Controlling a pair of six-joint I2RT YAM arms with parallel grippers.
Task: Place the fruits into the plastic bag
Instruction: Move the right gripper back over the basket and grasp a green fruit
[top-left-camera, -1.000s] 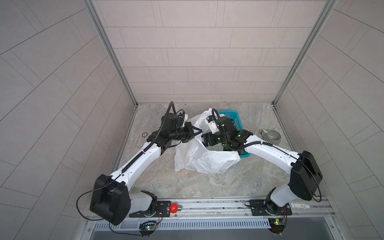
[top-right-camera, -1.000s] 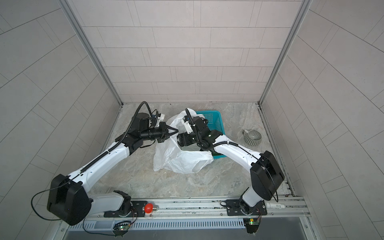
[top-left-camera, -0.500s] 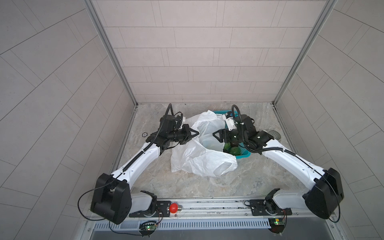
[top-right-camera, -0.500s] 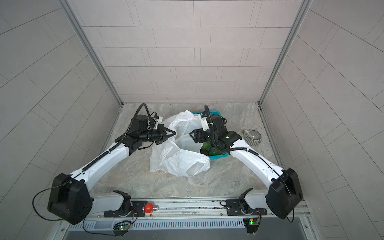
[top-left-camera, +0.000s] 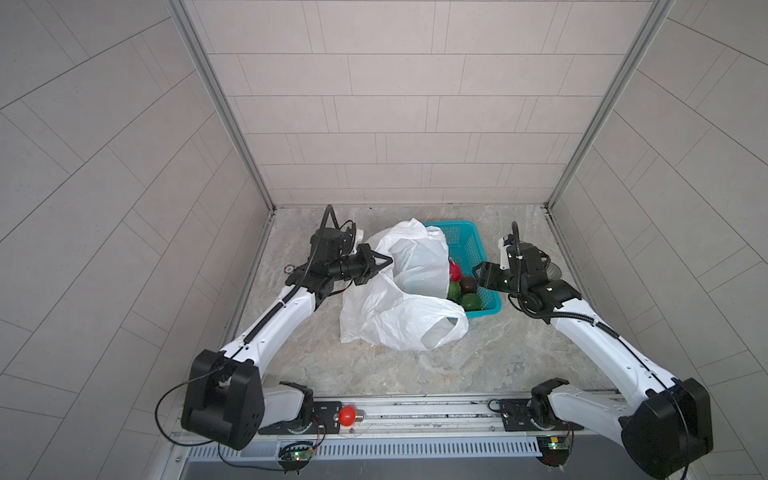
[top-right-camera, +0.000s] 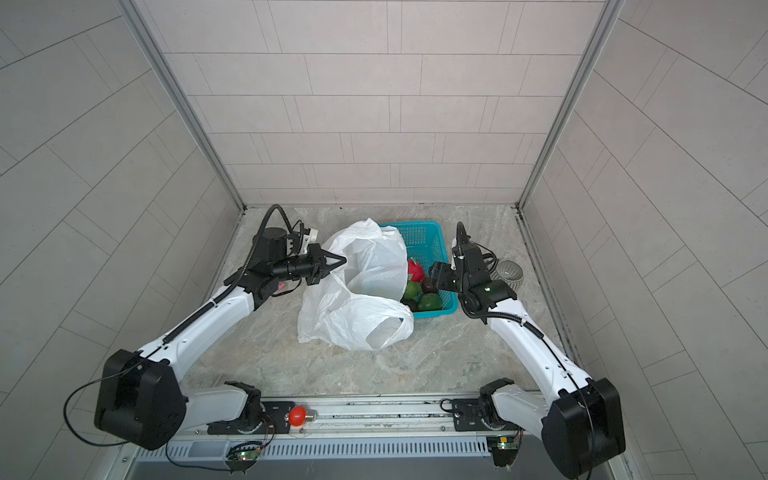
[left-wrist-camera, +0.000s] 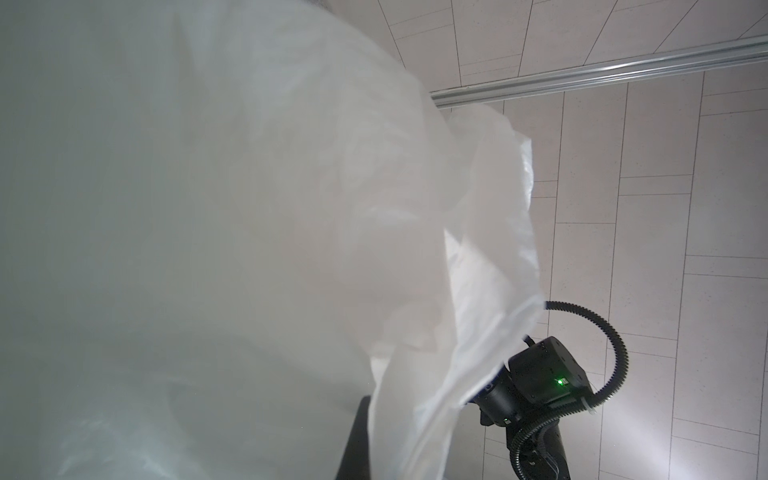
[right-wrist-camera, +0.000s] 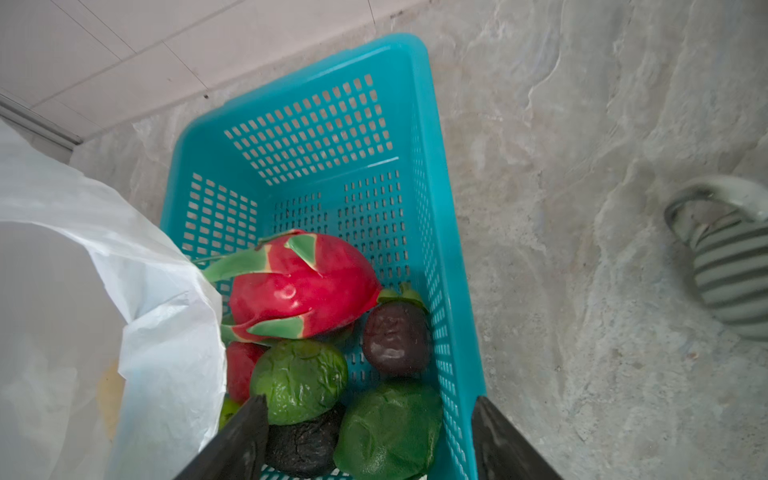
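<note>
Plastic bag: on floor beside basket, mouth open, left gripper clamped on rim.
Dragon fruit, green fruits, dark fruit: in basket, not yet bagged.
Yellowish patch showing through bag: perhaps one fruit done.
Right gripper: fingers apart, empty, over basket.

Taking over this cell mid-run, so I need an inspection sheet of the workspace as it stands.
Surface: marbled stone-look tabletop, no spills seen.
Job's things: white plastic bag stands open, leaning over the edge of the teal basket; dragon fruit, mangosteen and green fruits lie in the basket.
Clutter: grey striped object beside the basket; red bulb on the front rail; small ring by the left arm.
Grippers: left gripper shut on the bag's rim; right gripper open above the basket's fruit, holding nothing.
Cables: black hose loops above each wrist, apart from the bag.
Surroundings: tiled walls on three sides.
</note>
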